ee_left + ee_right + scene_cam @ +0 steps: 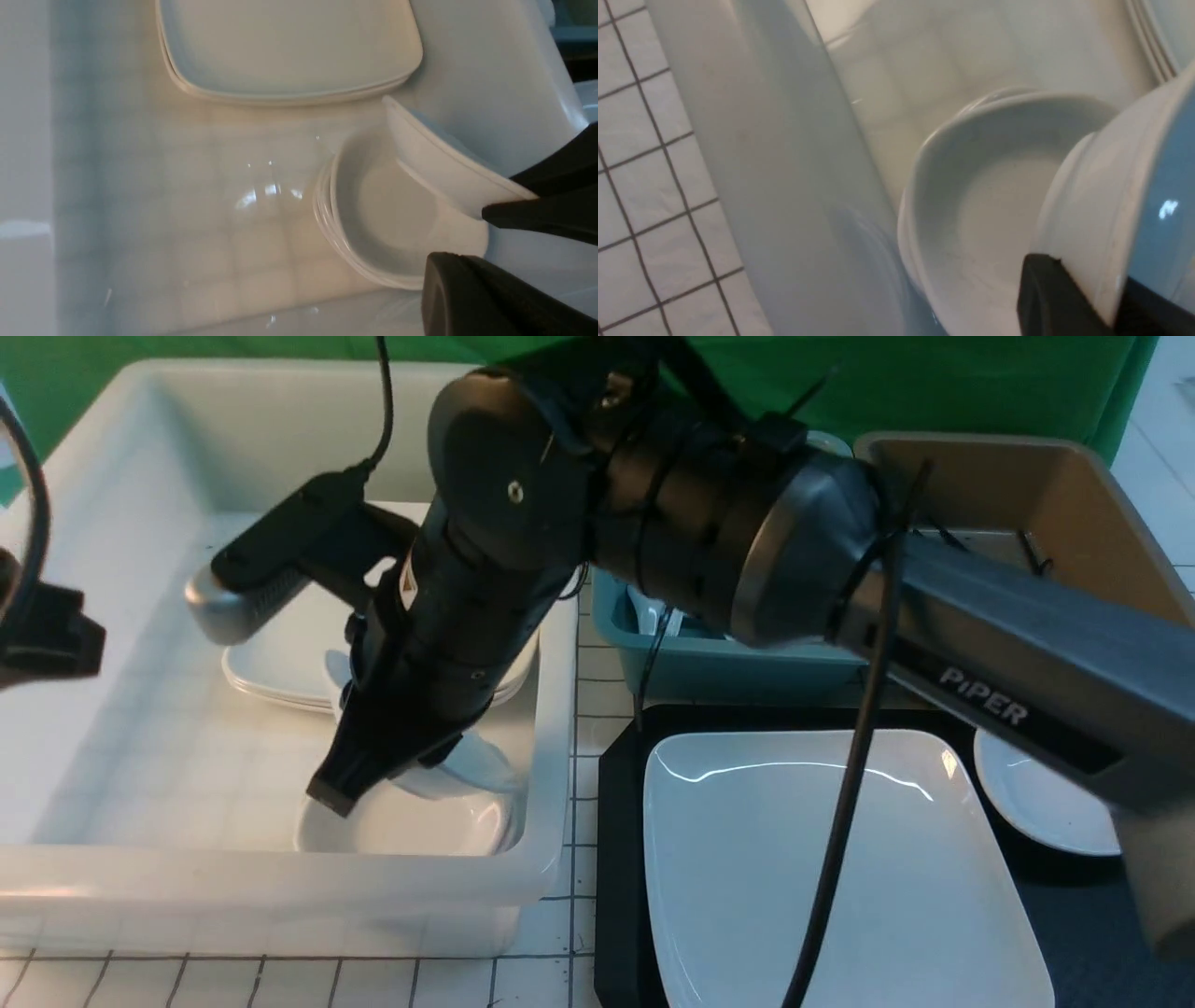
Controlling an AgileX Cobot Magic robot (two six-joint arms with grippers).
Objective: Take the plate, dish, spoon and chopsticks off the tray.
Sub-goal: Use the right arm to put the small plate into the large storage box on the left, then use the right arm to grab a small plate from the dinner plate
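right end effector (334,791) reaches across into the white tub (280,882), clenched on the rim of a small white dish (462,767) — dish steeply tilted, hanging over a stack of like dishes (411,826) in the tub's near right corner; contact with the stack cannot be told. further back in the tub: a stack of square plates (271,663). left end effector: only a dark part of the left arm (42,625) shows at the edge of the front view, clenched on nothing. the plate (803,868) lies flat on the black tray (616,859), on the tiled counter (280,980) right of the tub. a second small dish (1041,793) sits on the tray just beside the plate's far right corner, partly hidden by the right arm. blue bin (728,665) behind the tray — brown bin (1074,495) further back to the right.
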